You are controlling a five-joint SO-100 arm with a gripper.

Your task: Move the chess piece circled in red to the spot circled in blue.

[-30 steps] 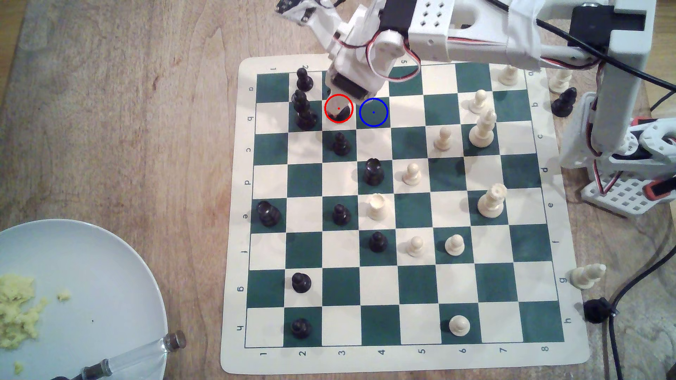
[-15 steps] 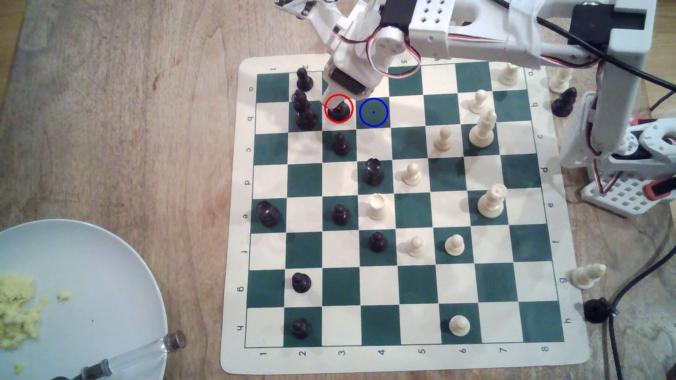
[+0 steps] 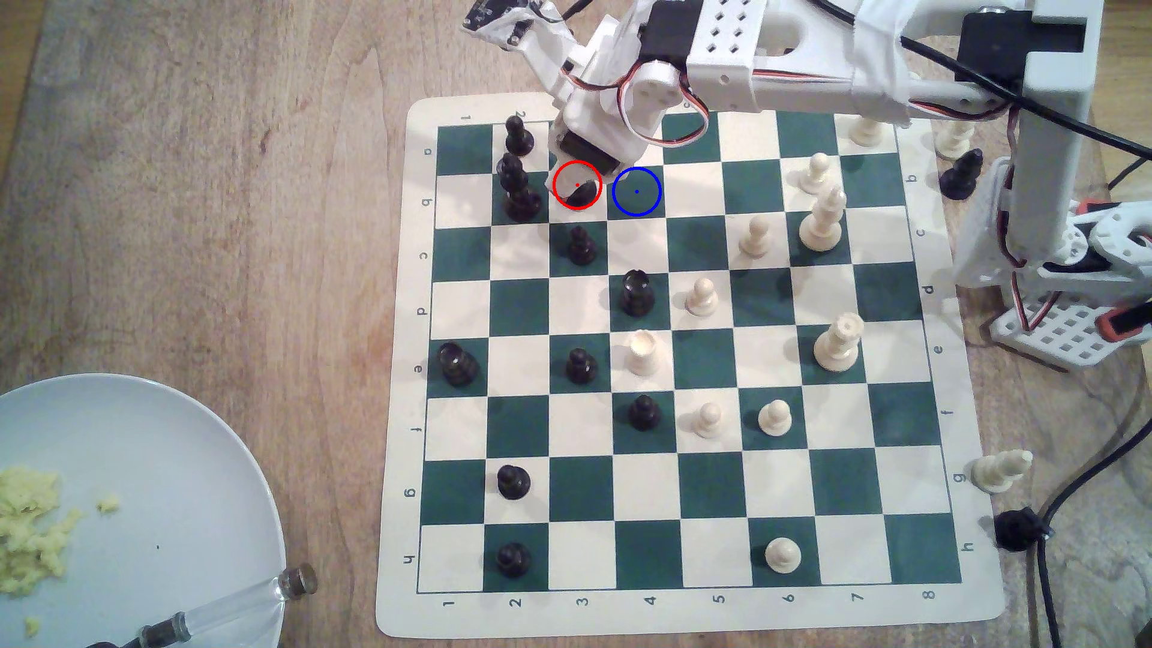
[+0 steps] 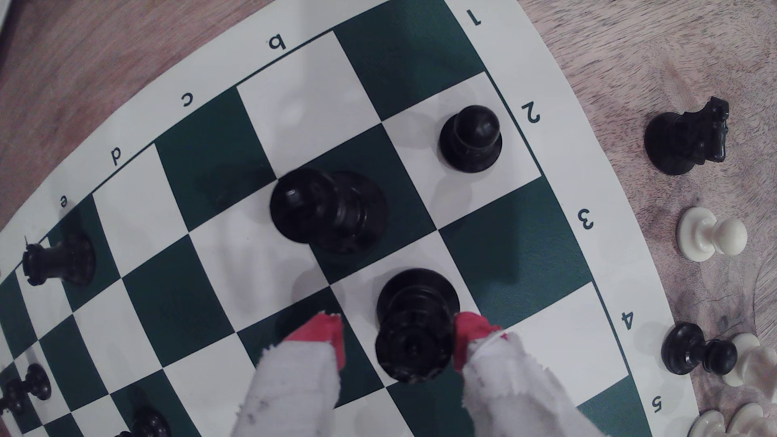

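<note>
Fingers (image 4: 473,336) with red tips stand apart on both sides of the rook (image 4: 414,332); one tip touches the rook's top, the other has a clear gap to it, so the gripper (image 4: 397,340) is open around the piece and does not yet hold it. The rook stands upright on its cream square inside the red circle (image 3: 577,185), just beside the tall black piece (image 3: 517,187) on the exterior view's left; the spot (image 3: 636,191), a green square, is the next square on the exterior view's right and it is free.

Compared with half a second ago, the gripper has come lower and a little forward over the red circle; the rook was almost fully seen then, now only a dark part of its base (image 3: 583,198) shows under the white finger. The rook itself has not moved.

I judge that the approach is nearly finished and the closing is the next step; the task is at its beginning. The risk is the tall neighbour, which stands near; a wide finger may push it.
</note>
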